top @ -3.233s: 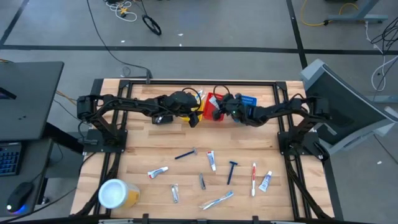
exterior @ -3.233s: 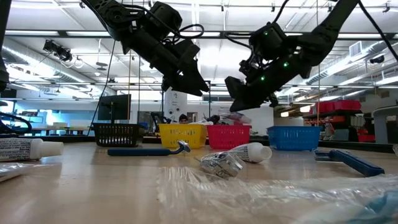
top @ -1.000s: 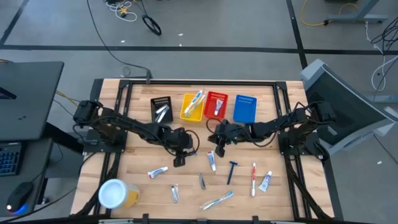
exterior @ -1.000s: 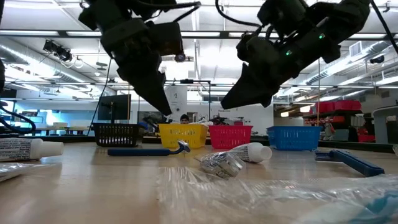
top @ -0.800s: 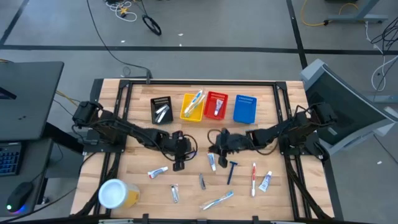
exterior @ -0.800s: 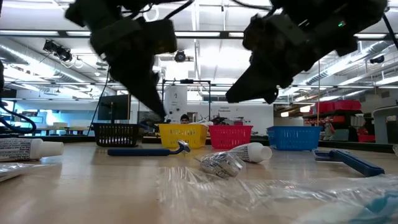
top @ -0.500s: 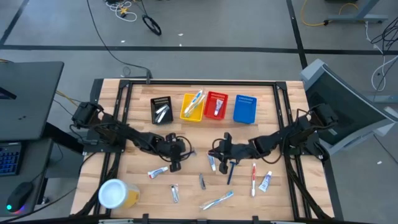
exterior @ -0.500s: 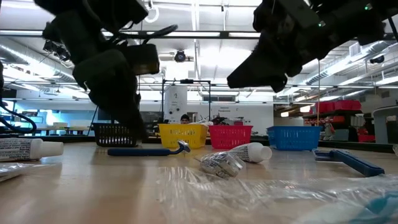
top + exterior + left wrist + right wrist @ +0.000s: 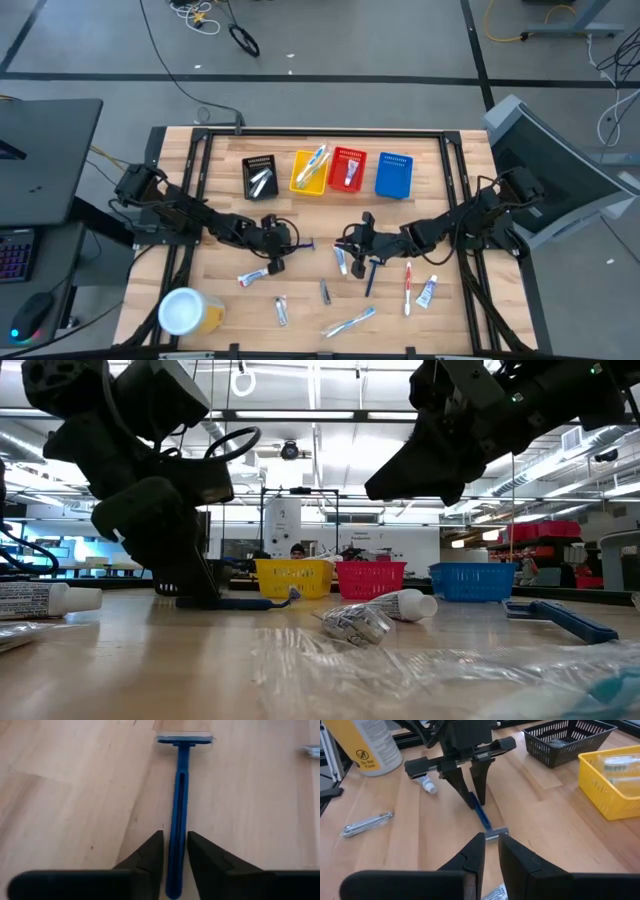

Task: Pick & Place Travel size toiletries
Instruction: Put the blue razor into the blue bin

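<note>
Four baskets in a row: black [image 9: 260, 176], yellow [image 9: 310, 170], red [image 9: 347, 169], blue [image 9: 394, 174]. Two blue razors loose: one [image 9: 177, 815] lies flat between the left gripper [image 9: 173, 851] fingers, head pointing away from them; the second [image 9: 372, 275] is just beyond the right gripper [image 9: 356, 247]. One yellow tub [image 9: 187, 310].

Left fingers grasp the razor handle, tips on the wood. A second ago they stood wider, above the table. Right gripper fingers show a narrow gap, nothing between; it hangs nearer the tubes than before.
</note>
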### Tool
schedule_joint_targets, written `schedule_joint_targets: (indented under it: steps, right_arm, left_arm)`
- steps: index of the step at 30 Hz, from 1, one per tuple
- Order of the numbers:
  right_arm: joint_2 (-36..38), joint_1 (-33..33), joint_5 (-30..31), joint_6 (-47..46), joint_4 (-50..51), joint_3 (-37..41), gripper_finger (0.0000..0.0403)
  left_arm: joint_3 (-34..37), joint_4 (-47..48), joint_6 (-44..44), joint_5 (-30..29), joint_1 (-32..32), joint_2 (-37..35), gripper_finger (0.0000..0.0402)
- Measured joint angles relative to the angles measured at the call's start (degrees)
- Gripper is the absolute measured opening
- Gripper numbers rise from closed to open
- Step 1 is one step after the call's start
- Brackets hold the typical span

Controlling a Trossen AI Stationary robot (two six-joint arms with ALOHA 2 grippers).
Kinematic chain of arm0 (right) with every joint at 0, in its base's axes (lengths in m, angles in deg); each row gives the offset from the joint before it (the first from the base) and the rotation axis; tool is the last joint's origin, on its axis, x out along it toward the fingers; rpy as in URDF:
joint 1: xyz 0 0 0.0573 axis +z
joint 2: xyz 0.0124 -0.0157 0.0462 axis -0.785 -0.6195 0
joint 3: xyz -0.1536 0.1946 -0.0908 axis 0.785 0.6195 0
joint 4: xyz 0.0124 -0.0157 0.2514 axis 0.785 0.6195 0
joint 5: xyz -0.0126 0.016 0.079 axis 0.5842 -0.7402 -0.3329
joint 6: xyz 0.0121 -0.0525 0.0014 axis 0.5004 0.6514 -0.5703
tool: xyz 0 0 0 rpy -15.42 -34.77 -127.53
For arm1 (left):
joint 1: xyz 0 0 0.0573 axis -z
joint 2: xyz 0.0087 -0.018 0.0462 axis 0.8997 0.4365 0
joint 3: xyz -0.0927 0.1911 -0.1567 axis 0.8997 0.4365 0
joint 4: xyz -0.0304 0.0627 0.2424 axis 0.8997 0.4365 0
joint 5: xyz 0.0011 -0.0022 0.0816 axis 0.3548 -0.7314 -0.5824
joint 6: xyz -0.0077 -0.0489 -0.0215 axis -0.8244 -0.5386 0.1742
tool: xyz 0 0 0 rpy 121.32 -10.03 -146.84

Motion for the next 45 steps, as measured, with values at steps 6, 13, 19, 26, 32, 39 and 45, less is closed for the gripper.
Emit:
schedule_joint_targets:
  steps: [6, 13, 19, 26, 32, 39, 45]
  right_arm:
    - [0.0, 0.0, 0.0, 0.7, 0.0, 0.0, 0.0063]
    - [-0.5, -0.8, -3.8, 4.5, -1.7, 0.0, 0.0063]
    - [-2.7, -2.1, -8.3, 5.2, -3.5, 0.0, 0.0063]
    - [-3.6, -1.8, -9.5, 5.2, -3.5, 0.0, 0.0063]
    - [-3.7, -1.9, -8.0, 1.2, -6.2, 0.0, 0.0063]
    - [-3.6, -2.0, -0.9, -1.4, -16.5, 0.0, 0.0063]
    - [-3.7, -1.8, -1.0, 2.7, -22.0, 0.0, 0.0063]
  left_arm:
    - [0.2, -3.6, 2.2, 0.5, 0.0, 0.1, 0.0037]
    - [0.2, -8.9, 3.1, 0.4, -0.1, 0.1, 0.0053]
    - [0.1, -16.2, 6.4, -3.3, -0.1, 0.1, 0.0051]
    - [0.1, -22.9, 5.5, -10.0, -0.1, 0.1, 0.0047]
    - [0.1, -37.1, 10.9, -11.6, -0.1, 0.1, 0.0048]
    - [0.1, -49.8, 17.0, -5.0, -0.1, 0.1, 0.0047]
    - [0.1, -49.1, 17.1, -3.6, -0.1, 0.1, 0.0046]
